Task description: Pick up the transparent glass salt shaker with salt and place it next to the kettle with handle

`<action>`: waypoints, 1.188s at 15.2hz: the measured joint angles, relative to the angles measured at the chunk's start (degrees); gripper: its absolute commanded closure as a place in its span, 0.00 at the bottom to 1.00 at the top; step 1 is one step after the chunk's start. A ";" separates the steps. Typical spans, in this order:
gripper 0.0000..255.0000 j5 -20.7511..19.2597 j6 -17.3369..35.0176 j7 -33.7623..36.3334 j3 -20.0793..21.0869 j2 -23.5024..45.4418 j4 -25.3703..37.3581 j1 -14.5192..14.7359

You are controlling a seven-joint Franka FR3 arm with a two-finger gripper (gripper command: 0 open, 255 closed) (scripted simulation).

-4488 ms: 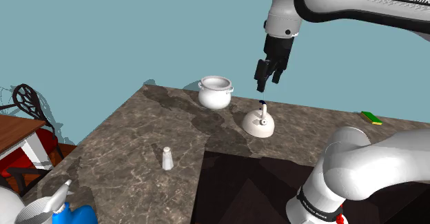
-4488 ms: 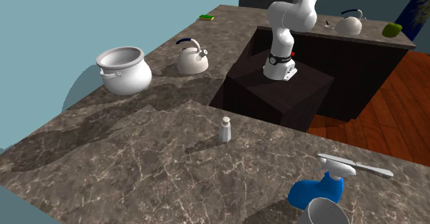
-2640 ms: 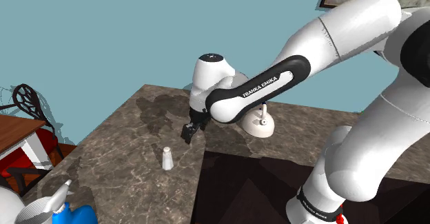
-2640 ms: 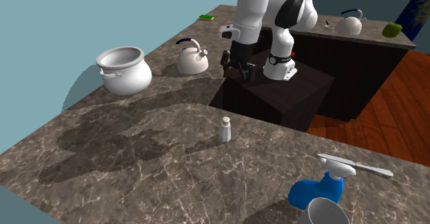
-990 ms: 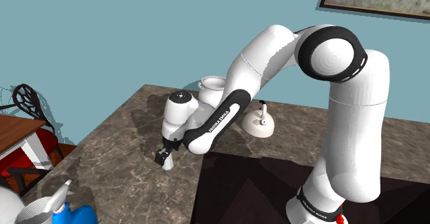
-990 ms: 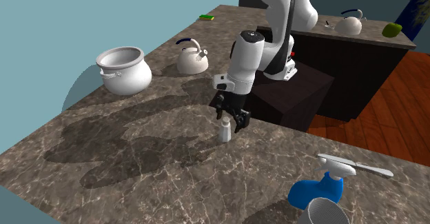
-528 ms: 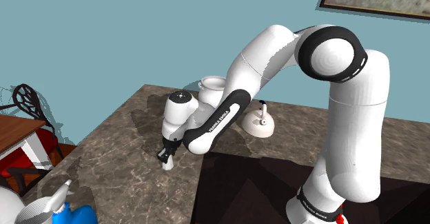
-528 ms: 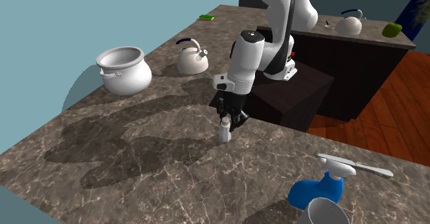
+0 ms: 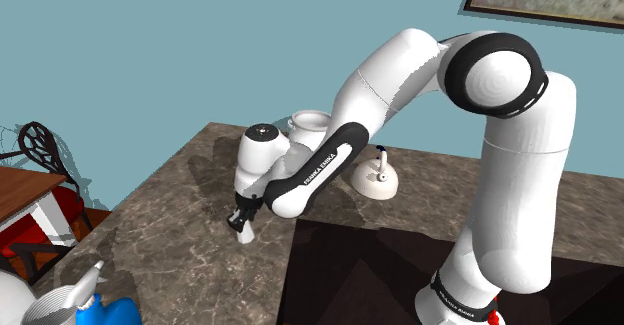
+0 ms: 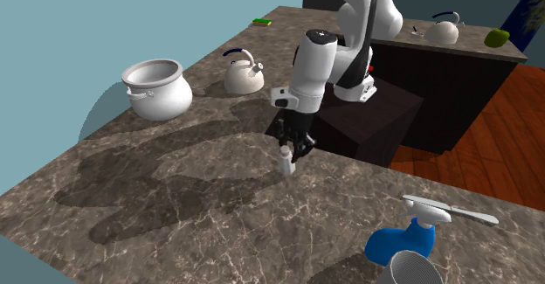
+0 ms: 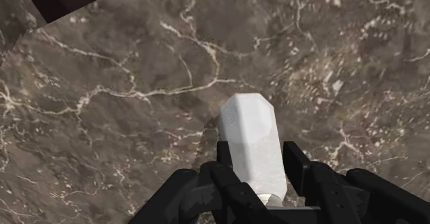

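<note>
Where the white Franka arm [image 9: 400, 78] bends down from its dark stand [image 10: 384, 107] to the brown marbled table [image 10: 175, 212], the black pincer [image 10: 292, 148] is closed on the salt shaker [image 10: 285, 161]. The shaker is a small, whitish bottle, upright near the table's edge beside the stand. In the wrist view the two fingers [image 11: 226, 174] press against the shaker's opposite sides above its faceted foot. Veined stone shows behind it, with a shadow close at one side. Whether its foot touches the table or hangs just off it cannot be told. In the shoulder view the shaker's lower part shows beneath the pincer, against the stone. The kettle [image 10: 244, 74], white with a dark arched handle, sits well apart from the shaker, farther along the table toward the second exterior view's upper left. A white two-handled pot [image 10: 158, 88] stands to that view's left of the kettle, near the blue-green wall. Toward the second exterior view's lower right, a blue spray bottle [image 10: 403, 241] with a white trigger head is close to the near edge, just beside a grey ribbed cylinder [image 10: 409, 269]. A green sponge [image 10: 262, 22] rests at the table's far end.
</note>
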 measured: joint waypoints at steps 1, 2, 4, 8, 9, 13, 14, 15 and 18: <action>1.00 0.58 -0.63 -0.55 0.32 -0.74 -0.08 -0.28; 1.00 1.12 -1.34 -1.06 0.58 -1.27 0.14 -0.52; 1.00 2.04 -2.59 -1.80 1.05 -2.37 0.34 -0.81; 1.00 3.95 -5.03 -3.35 1.89 -4.88 0.41 -1.36; 1.00 4.41 -5.73 -3.60 2.10 -5.58 0.44 -1.40; 1.00 6.29 -8.62 -5.28 2.65 -7.78 1.29 -1.84; 1.00 6.73 -9.34 -5.58 2.79 -8.44 1.40 -1.88; 1.00 7.21 -10.04 -6.01 2.89 -9.07 1.52 -1.98; 1.00 8.32 -12.19 -6.81 3.17 -10.69 2.13 -2.04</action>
